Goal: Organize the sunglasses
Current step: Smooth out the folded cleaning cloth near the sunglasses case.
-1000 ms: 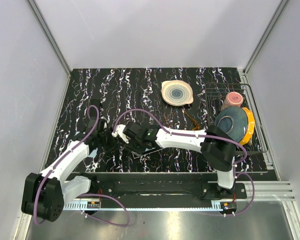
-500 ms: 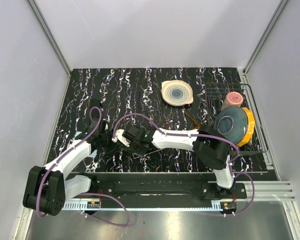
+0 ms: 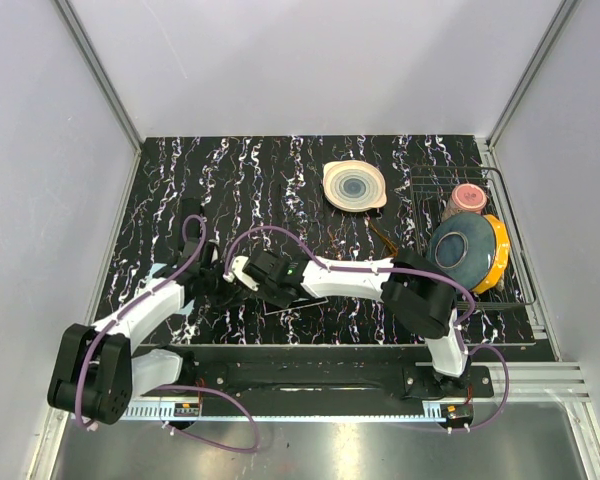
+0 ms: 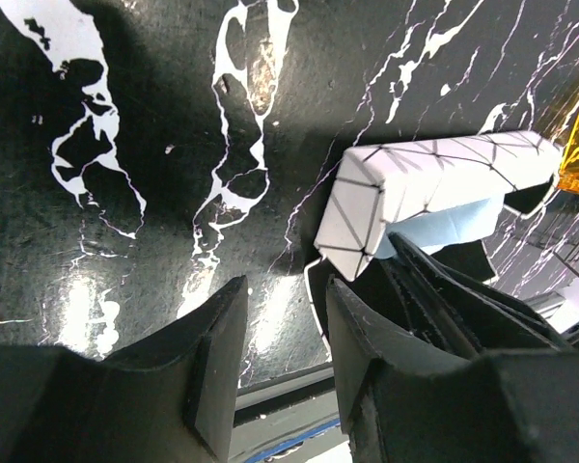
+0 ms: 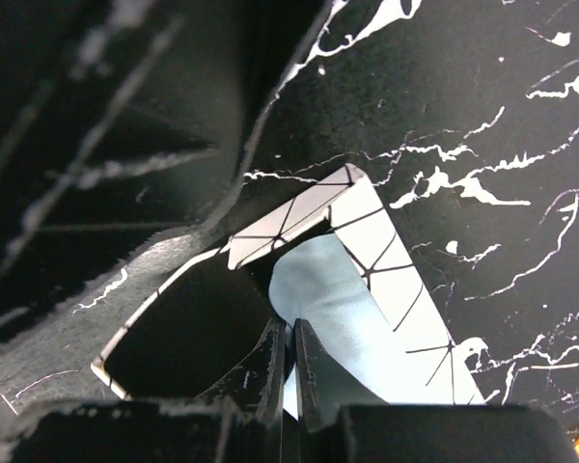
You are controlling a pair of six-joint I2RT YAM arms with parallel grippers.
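Note:
The sunglasses (image 3: 383,238), amber and thin-armed, lie on the black marbled table left of the wire rack, well away from both grippers. The white oblong box (image 4: 434,174) with black grid lines lies open, its pale blue flap (image 5: 338,309) turned up. My right gripper (image 5: 288,326) is shut on the edge of that flap; from above it (image 3: 243,272) sits at the box. My left gripper (image 4: 285,289) stands open just beside the box with only table between its fingers; the top view has it (image 3: 216,278) facing the right one.
A flat black case (image 5: 174,338) with a white edge lies under and beside the box. At the back stands a beige plate with blue rings (image 3: 355,186). The wire rack (image 3: 515,262) at the right holds a pink cup (image 3: 468,196), a blue plate (image 3: 460,245) and an orange plate (image 3: 499,250).
My right gripper has closed from open onto the pale blue flap and edged left. The left gripper has shifted slightly up-table towards the box, its opening unchanged.

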